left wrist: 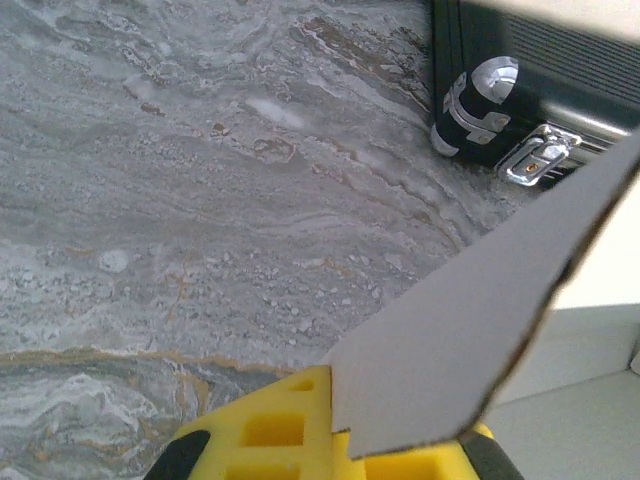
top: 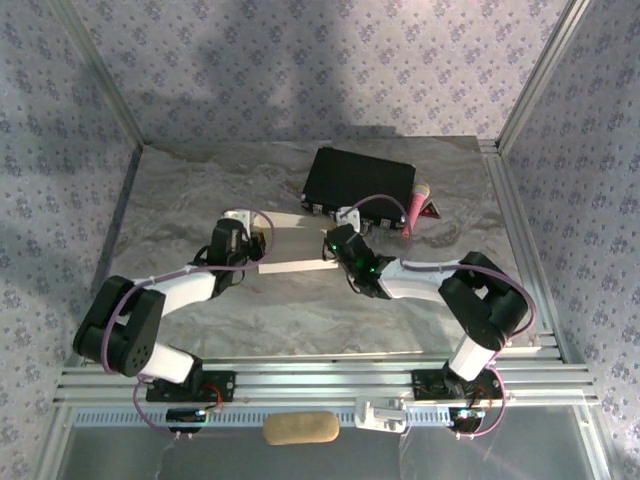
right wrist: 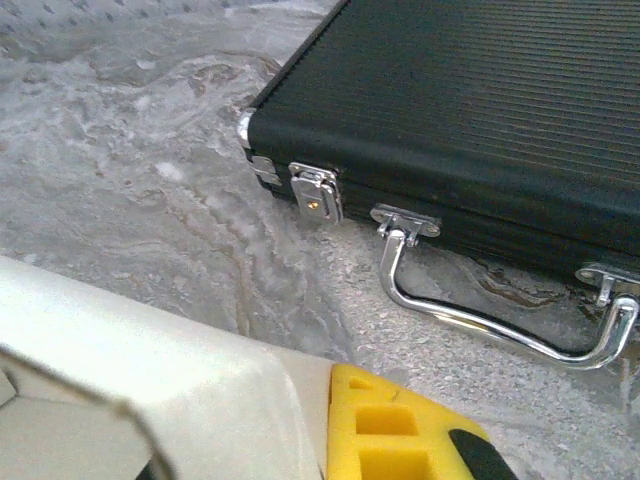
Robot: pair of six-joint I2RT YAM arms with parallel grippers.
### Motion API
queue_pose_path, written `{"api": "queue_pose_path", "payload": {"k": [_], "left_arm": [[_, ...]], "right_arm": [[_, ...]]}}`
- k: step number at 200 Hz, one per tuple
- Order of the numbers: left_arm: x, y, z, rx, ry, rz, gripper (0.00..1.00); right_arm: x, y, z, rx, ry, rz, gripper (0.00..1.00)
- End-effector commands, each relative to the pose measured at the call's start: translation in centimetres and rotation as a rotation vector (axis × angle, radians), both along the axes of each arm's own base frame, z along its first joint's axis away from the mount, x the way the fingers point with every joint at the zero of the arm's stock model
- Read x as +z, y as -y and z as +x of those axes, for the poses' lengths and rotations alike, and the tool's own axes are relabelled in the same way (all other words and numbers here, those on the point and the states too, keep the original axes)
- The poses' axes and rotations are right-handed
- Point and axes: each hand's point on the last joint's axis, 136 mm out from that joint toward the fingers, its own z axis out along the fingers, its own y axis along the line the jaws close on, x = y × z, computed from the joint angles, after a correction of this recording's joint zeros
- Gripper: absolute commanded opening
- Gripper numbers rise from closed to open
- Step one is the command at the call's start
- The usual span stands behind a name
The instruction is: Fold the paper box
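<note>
The paper box [top: 295, 245] sits mid-frame between left claw [top: 258, 245] and right claw [top: 332, 250], both closed on it; best fold both flaps evenly along their creases.

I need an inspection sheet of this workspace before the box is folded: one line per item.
Surface: grey marbled table, no damage seen.
Job's things: cream paper box mid-table between both pincers, a flap standing up.
Clutter: black case with chrome handle behind it; pink object beside the case.
Pincers: left pincer and right pincer at the box's ends; both shut on it.
Cables: purple cables looped loosely, nothing snagged seen.
Surroundings: floral walls, aluminium frame.
</note>
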Motion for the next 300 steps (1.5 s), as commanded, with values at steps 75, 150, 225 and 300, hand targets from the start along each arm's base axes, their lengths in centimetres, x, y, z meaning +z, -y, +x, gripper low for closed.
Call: {"api": "queue_pose_path", "payload": {"k": [75, 150, 225, 300], "left_arm": [[-2.5, 1.3, -4.3, -0.01, -0.052, 0.007, 0.0], [-4.4, 1.5, -7.0, 0.026, -0.055, 0.111, 0.0], [-5.1, 2.5, -7.8, 0.024, -0.016, 0.308, 0.0], [-5.3, 3.8, -7.9, 0.004, 0.002, 0.38, 0.0]], "right_arm": [[-0.7, 1.1, -2.7, 0.037, 0.014, -0.057, 0.0], [-1.8, 2.5, -4.6, -0.007, -0.028, -0.12, 0.13], [0.6, 3.5, -6.3, -0.008, -0.087, -0.057, 0.47], [3.5, 5.3, -9.0, -0.002, -0.127, 0.067, 0.54]]}}
